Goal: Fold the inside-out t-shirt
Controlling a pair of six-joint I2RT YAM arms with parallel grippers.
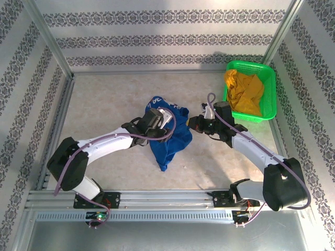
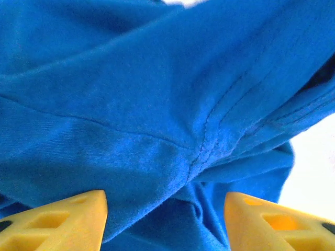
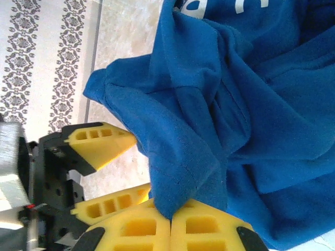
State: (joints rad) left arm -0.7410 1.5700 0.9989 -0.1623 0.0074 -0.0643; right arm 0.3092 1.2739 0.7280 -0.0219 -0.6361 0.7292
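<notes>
Royal-blue t-shirt (image 1: 170, 138); green basket (image 1: 250, 64); mustard garment (image 1: 243, 91); yellow fingers (image 3: 141, 230).

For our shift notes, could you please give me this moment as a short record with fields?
shirt: blue t-shirt, crumpled heap on the table
left gripper: open, right up against the shirt
right gripper: shut on a fold of the shirt
basket: green basket at far right, holding a mustard-yellow garment
folding: no neat fold yet
</notes>
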